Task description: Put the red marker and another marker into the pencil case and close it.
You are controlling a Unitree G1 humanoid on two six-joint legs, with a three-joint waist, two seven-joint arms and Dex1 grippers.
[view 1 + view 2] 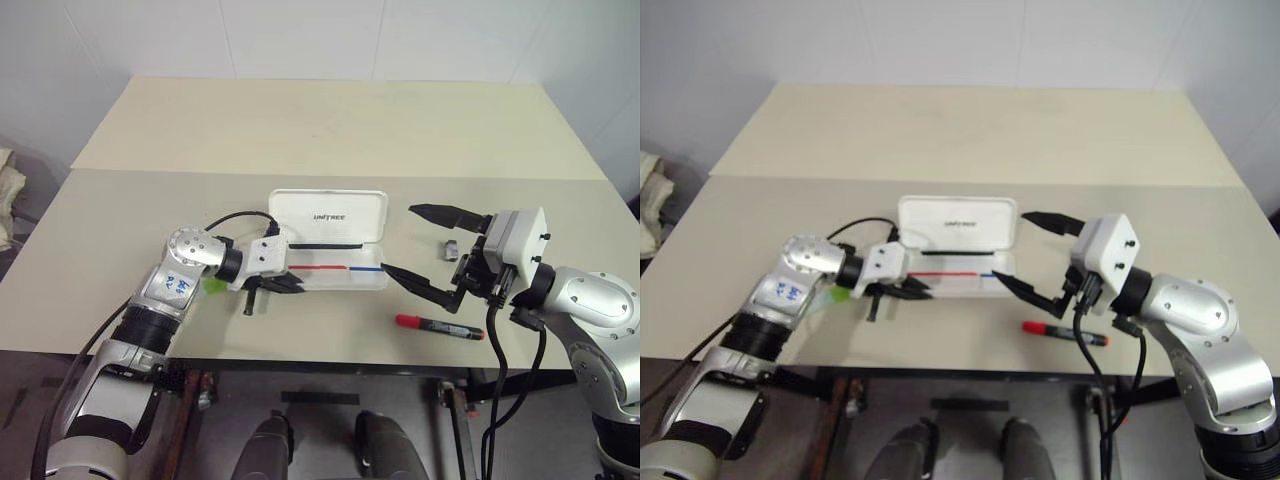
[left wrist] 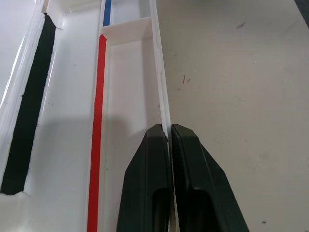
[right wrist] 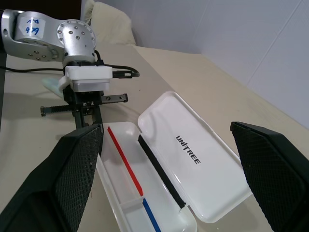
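Observation:
The white pencil case [image 1: 328,214] lies open at mid-table, its lid with UNITREE lettering [image 3: 189,150] folded back and the tray [image 2: 128,82] showing a red and blue stripe. My left gripper [image 1: 292,284] is shut, its fingertips [image 2: 157,140] right at the tray's near wall by the left end; I cannot tell whether they pinch it. The red marker [image 1: 440,327] rests on the table near the front edge, right of the case. A green end of the other marker [image 1: 212,287] peeks out beside my left wrist. Right of the case my right gripper [image 1: 398,240] stands wide open and holds nothing.
A small grey object [image 1: 451,249] lies on the table by my right gripper. The table [image 1: 330,120] stretches far behind the case. A black cable [image 1: 232,217] loops over my left wrist, close to the lid's left end.

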